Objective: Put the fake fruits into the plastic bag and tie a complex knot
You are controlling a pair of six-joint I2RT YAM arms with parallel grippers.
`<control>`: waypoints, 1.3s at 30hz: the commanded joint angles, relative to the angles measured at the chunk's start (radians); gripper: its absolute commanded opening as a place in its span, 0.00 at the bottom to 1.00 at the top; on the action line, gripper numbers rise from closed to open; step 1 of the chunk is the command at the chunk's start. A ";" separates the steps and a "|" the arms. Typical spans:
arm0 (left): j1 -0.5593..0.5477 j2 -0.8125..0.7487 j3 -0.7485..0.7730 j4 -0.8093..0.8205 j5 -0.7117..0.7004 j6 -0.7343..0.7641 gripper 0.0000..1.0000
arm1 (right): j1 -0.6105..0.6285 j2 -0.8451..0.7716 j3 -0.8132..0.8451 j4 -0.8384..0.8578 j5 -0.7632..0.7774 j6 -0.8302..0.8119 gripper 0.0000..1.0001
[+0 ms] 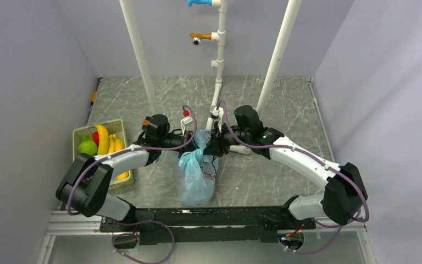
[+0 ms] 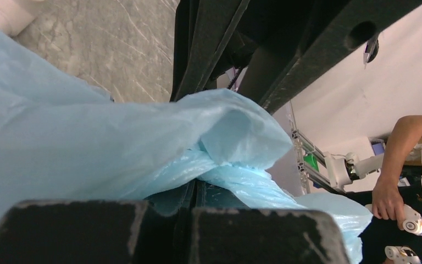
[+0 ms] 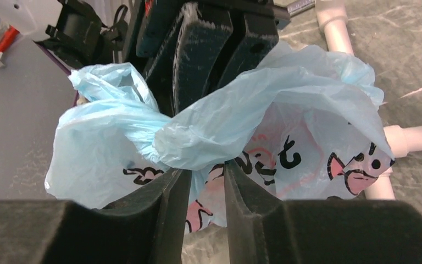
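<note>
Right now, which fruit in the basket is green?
The round one at the green basket's left side; the bananas are yellow, and the piece beside it is red.

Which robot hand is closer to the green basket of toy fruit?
Left. The left hand is at the light-blue plastic bag, right of the green basket; the right hand reaches in from farther right, its fingers at the bag's top.

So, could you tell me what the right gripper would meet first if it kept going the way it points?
Almost certainly the plastic bag bunched between its fingers, and close behind that, the left gripper facing it.
</note>
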 commanded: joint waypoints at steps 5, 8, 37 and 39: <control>-0.018 0.010 0.045 0.026 0.011 0.025 0.00 | 0.033 -0.057 0.010 0.168 -0.046 0.054 0.45; -0.010 0.000 0.039 0.046 0.012 0.008 0.00 | -0.011 -0.103 -0.027 0.059 -0.077 0.019 0.50; -0.016 0.033 0.065 0.119 0.025 -0.041 0.00 | -0.022 -0.039 -0.023 0.088 -0.101 -0.041 0.45; -0.020 0.034 0.065 0.118 0.028 -0.037 0.00 | -0.022 -0.032 -0.017 0.093 -0.112 -0.032 0.46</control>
